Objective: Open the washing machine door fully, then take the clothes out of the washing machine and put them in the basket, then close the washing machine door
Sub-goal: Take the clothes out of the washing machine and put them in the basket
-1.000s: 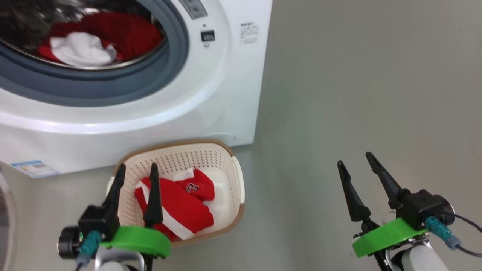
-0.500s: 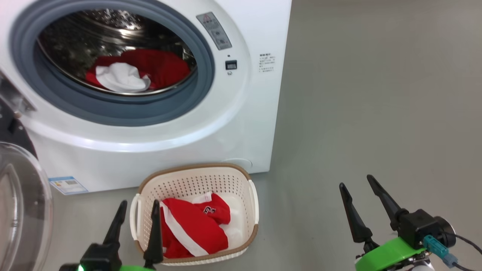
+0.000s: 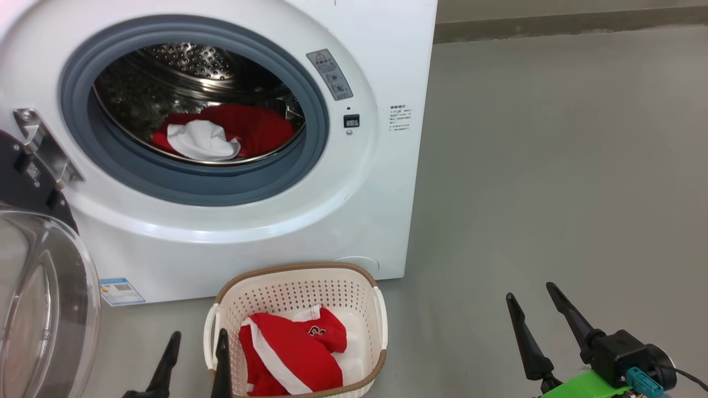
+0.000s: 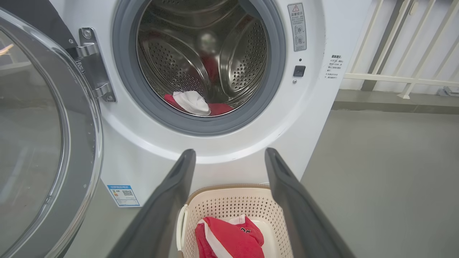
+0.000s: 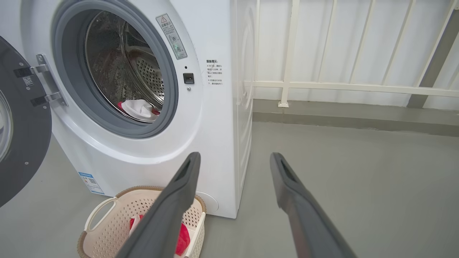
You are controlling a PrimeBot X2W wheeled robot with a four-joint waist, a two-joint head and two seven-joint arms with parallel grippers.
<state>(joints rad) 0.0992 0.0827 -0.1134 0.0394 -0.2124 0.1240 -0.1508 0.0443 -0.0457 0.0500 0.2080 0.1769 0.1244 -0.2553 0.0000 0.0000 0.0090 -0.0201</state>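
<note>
We see the white washing machine (image 3: pixel 376 210) with its glass-windowed door (image 3: pixel 38 309) standing wide open at the left, red and white clothes (image 3: pixel 221 135) inside it, and a red striped garment (image 3: pixel 287 359) in the cream basket (image 3: pixel 298 287) just before it.

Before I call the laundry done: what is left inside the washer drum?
In the drum, a white piece lies on red fabric; anything beneath them is hidden.

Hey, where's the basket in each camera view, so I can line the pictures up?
Head view: basket at the bottom, left of centre, in front of the washer.
Left wrist view: basket at bottom centre.
Right wrist view: basket at bottom left.
Shared landmark: blue sticker low on the washer, up and left of the basket.
</note>
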